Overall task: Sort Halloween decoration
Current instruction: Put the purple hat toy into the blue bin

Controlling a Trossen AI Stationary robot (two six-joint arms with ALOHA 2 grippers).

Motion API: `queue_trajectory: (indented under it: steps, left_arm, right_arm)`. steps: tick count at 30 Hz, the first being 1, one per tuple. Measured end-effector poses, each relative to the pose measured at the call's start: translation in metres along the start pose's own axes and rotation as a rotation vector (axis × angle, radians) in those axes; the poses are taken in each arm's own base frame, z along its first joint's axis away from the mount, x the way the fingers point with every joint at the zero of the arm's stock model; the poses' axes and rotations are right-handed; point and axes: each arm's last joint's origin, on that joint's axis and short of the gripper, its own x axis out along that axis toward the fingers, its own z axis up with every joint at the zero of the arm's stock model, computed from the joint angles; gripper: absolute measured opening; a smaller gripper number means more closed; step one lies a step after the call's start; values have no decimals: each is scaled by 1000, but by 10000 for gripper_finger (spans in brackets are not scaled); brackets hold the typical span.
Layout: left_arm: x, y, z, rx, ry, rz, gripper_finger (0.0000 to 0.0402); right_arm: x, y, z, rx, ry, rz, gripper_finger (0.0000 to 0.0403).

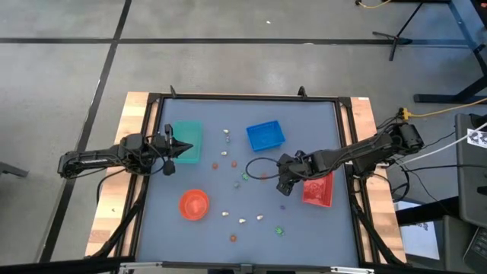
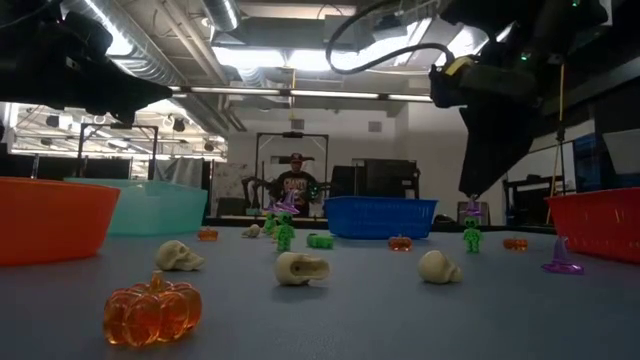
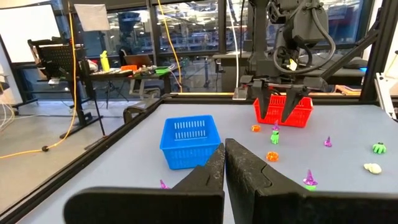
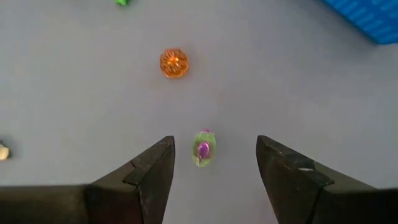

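The left gripper (image 1: 169,149) is parked at the tabletop's left edge, over the teal tray (image 1: 190,137), fingers pressed together on nothing; the trinkets are all well apart from it. Going rightward, the orange bowl (image 1: 194,204) is seen near the front edge, the blue tray (image 1: 265,135) toward the far edge, and cream skulls (image 2: 300,268), orange pumpkins (image 2: 152,310) and green figures (image 2: 285,232) are scattered over the middle of the tabletop between them. The right gripper (image 4: 210,163) is held right of centre, just beside the red tray (image 1: 318,189) at the right edge, fingers part open and empty. In the right wrist view a small green-and-purple witch figure (image 4: 203,148) is seen on the mat directly below, centred in the gap between the two fingertips and touching neither. From above only its top is seen, so it is judged to stand upright, long axis vertical, in line with a straight descent. An orange pumpkin (image 4: 173,63) lies beyond it, clear of the jaws. The right arm is plainly the nearer one; a drop and a squeeze is judged to be all that is needed.
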Motion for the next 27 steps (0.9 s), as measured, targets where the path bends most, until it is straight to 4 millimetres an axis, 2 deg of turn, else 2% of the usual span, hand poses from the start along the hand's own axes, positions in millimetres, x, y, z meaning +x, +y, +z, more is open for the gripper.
queue_trajectory:
  steps: [21, 27]
  left_arm:
    - [0, 0, 0, 0, 0, 1, 0]
    - [0, 0, 0, 0, 0, 0, 0]
  right_arm:
    - [9, 1, -2, -8, 40, -7, 223]
    - [9, 2, -3, -8, 50, 6, 183]
